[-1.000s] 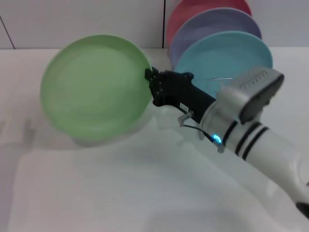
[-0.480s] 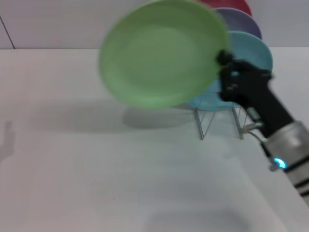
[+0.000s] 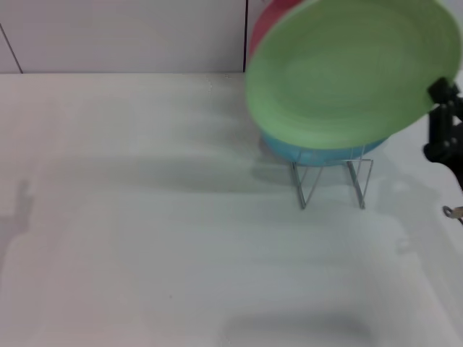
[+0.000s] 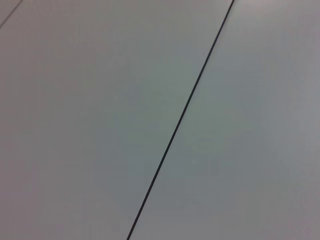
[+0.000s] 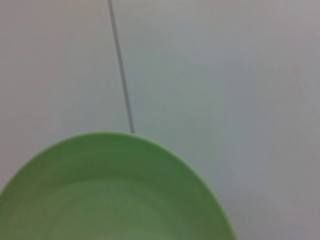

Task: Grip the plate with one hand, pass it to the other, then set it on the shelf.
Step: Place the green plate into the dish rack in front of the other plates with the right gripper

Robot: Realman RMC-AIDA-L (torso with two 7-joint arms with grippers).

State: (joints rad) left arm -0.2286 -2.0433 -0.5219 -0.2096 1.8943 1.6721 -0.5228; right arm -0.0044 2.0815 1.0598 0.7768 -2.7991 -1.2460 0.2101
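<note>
The right gripper [image 3: 443, 97], at the frame's right edge, clenches the pale green plate [image 3: 351, 69] by its rim. The plate hangs tilted in the upper right, above the wire rack [image 3: 331, 181] and its turquoise plate [image 3: 318, 153].

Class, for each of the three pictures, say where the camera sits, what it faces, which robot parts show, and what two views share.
Head view: from the robot's head, looking down at the table; the right gripper holds the green plate above the wire rack.
Left wrist view: faces a plain wall; no robot parts show.
Right wrist view: faces the wall over the green plate; no fingers show.
Shared: the green plate appears in the head and right wrist views.
</note>
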